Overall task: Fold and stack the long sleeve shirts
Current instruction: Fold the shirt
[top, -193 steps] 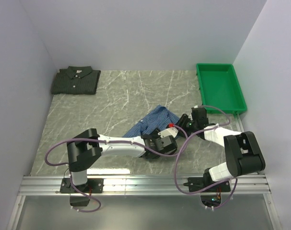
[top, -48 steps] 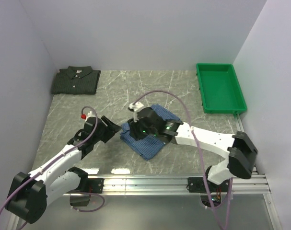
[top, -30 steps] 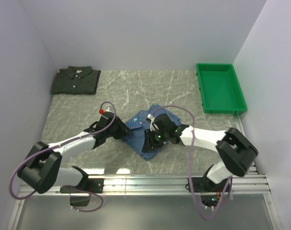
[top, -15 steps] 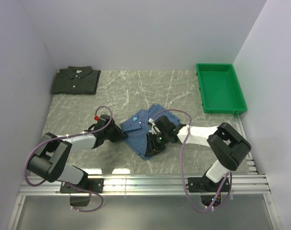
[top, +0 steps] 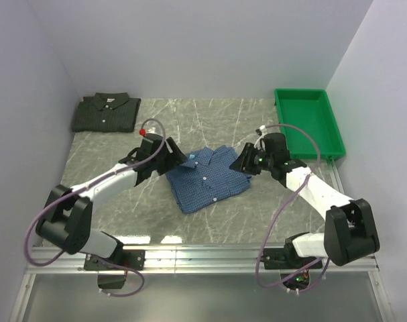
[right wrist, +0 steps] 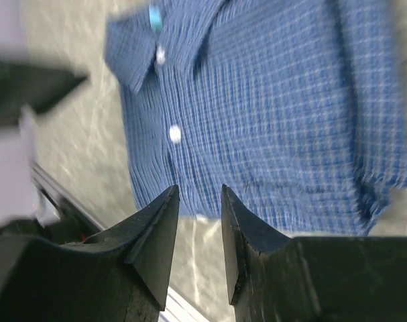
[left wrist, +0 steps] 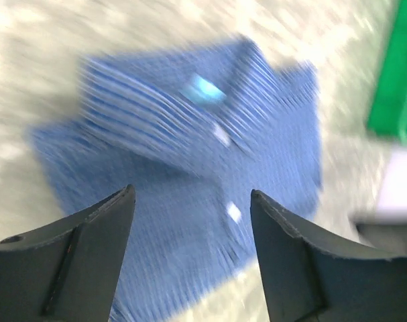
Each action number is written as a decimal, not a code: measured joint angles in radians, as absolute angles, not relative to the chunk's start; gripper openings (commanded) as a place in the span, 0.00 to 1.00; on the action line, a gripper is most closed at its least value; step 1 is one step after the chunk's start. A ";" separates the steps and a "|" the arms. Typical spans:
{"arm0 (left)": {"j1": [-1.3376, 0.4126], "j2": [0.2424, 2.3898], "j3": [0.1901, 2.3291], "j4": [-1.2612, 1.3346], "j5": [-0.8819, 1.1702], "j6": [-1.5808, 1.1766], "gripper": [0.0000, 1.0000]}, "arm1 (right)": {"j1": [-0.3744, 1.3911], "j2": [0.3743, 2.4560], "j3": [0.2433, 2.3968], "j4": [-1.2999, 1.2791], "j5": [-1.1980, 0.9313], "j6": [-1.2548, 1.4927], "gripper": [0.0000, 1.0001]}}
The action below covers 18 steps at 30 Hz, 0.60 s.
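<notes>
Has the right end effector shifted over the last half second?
Yes. The right end effector pulled back off the blue shirt, toward the green tray.

A folded blue fine-check cloth shirt (top: 208, 180) is seen lying flat on the grey marbled worktop (top: 190, 124), between the two pincers. The left pincer (top: 168, 159) is placed just beside its collar, the right pincer (top: 246, 164) just beside its opposite edge; contact cannot be judged. A folded dark green-grey check shirt (top: 106, 113) is found well beyond the left pincer, and a green plastic tray (top: 309, 92) just beyond the right pincer.
</notes>
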<state>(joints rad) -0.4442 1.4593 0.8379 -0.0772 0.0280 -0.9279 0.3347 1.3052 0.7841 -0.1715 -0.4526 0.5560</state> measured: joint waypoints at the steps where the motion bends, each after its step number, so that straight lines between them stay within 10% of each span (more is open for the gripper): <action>1: -0.482 1.430 0.843 -0.098 0.019 -0.925 0.73 | 0.313 1.309 0.778 -0.140 -0.458 0.574 0.39; 18: -0.625 1.444 0.604 -0.041 0.168 -1.041 0.55 | 0.162 1.517 0.505 0.250 -0.486 0.798 0.39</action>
<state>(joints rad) -0.6254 1.4437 0.6044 -0.0406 0.1684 -1.0412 0.1619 1.5173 0.5049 0.2501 -0.4862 0.7979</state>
